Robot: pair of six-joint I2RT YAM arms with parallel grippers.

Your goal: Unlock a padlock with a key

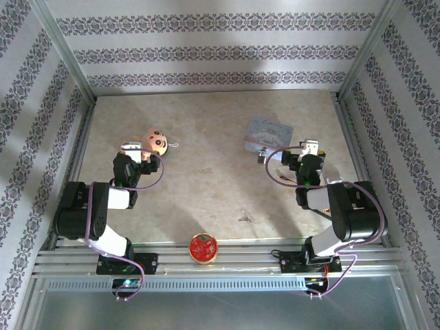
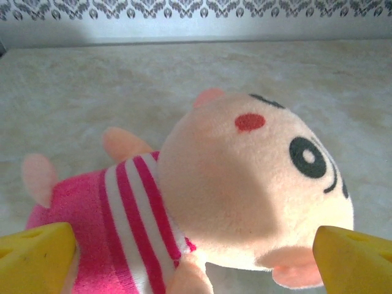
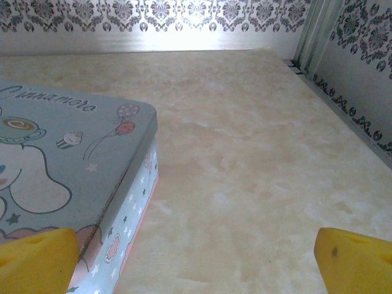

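A small metallic object (image 1: 262,157) lies against the middle of the blue tin's near side; it is too small to tell whether it is the padlock. I can make out no key. My right gripper (image 1: 303,152) is open just right of the tin, over bare table. In the right wrist view its yellow fingertips (image 3: 37,260) stand wide apart around the gripper's middle (image 3: 196,266), with the tin (image 3: 61,165) at the left. My left gripper (image 1: 139,151) is open, its middle (image 2: 196,266) over the near side of a plush doll (image 2: 245,184).
The plush doll (image 1: 157,141) in a pink striped shirt lies at the left of the marbled table (image 1: 206,179). A red round object (image 1: 203,248) sits on the near rail between the arm bases. Patterned walls close in the back and both sides.
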